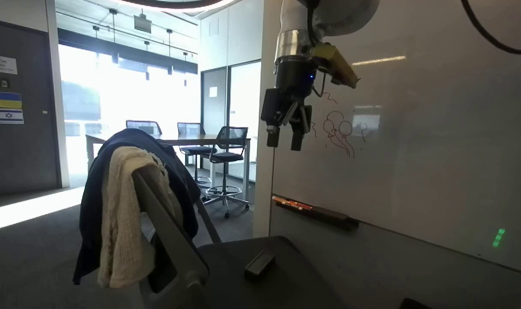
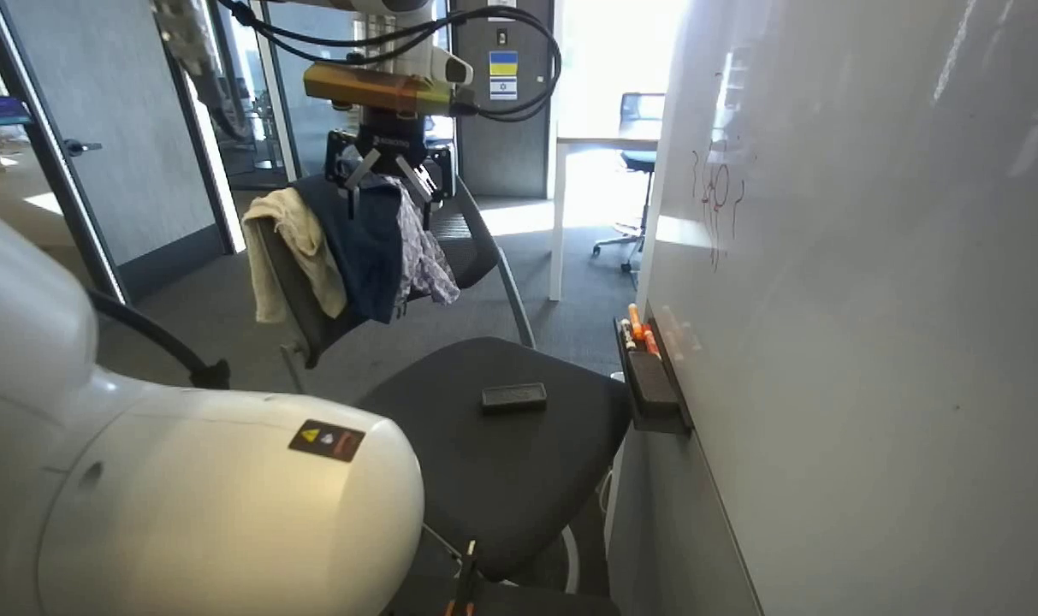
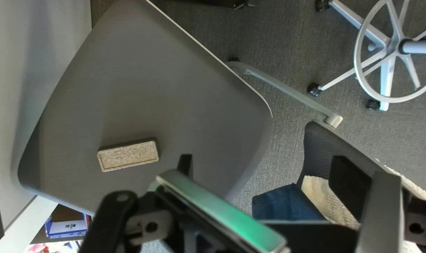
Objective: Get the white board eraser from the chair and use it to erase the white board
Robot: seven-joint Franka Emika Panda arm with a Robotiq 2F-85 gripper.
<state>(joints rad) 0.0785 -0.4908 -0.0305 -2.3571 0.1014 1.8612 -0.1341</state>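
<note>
Navy cloth (image 2: 360, 257) is hanging over the back of the chair (image 2: 484, 470) at the left in an exterior view. Next along, the gripper (image 2: 389, 208) is pointing down above the chair, jaws standing wide and holding nothing. Further right, the eraser (image 2: 514, 398) is lying flat near mid-seat. In the wrist view it is sitting outside the fingers (image 3: 349, 186), its long side running roughly along their closing line; a sound pick-up is probably calling for a sideways shift, a wrist turn to span the narrow width, and a straight descent with the tips stopping shy of the seat. On clearance: the chair's back is likely limiting travel at left; bare seat is leaving room all around the eraser; at right, the tray (image 2: 660, 422) is jutting from the board (image 2: 869, 299) near the seat's edge, so a lift well clear of it is looking prudent before approaching the red marks (image 2: 714, 205).
</note>
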